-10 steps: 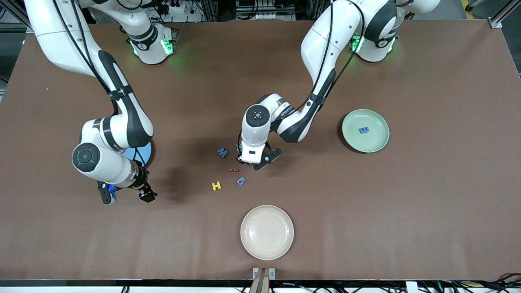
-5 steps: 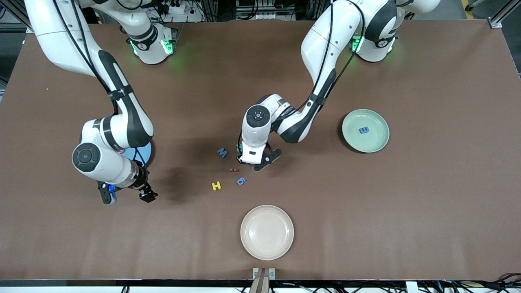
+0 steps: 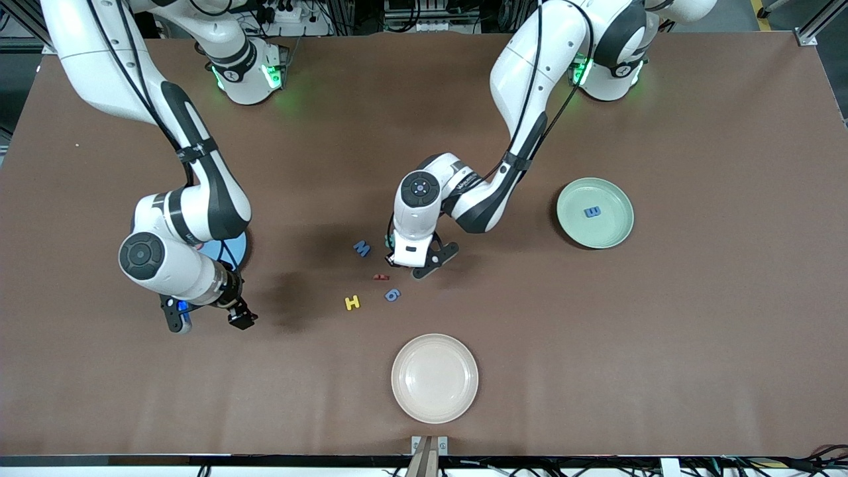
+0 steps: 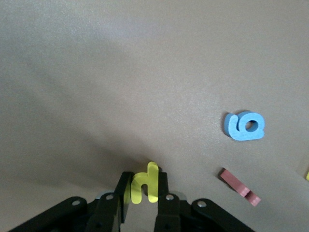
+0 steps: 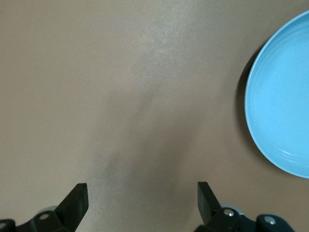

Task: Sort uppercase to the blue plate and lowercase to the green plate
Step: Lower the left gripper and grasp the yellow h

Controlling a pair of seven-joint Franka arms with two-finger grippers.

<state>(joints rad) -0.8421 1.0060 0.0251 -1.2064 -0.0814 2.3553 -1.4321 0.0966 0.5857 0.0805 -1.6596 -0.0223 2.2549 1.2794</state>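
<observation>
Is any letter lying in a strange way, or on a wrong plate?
The small red letter stands on its edge, not flat like the blue rounded letter. Otherwise nothing odd: the left claw grips the yellow h, and the green plate holds one blue letter.

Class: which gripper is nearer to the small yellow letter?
Left. The left gripper has its fingers around the small yellow letter. The right gripper waits open beside the blue plate, toward the right arm's end.

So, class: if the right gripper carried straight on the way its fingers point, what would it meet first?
The right gripper, fingers wide open, points down at bare table. Nothing lies between the fingers, so it would probably meet the tabletop first; the blue plate sits off to one side.
</observation>
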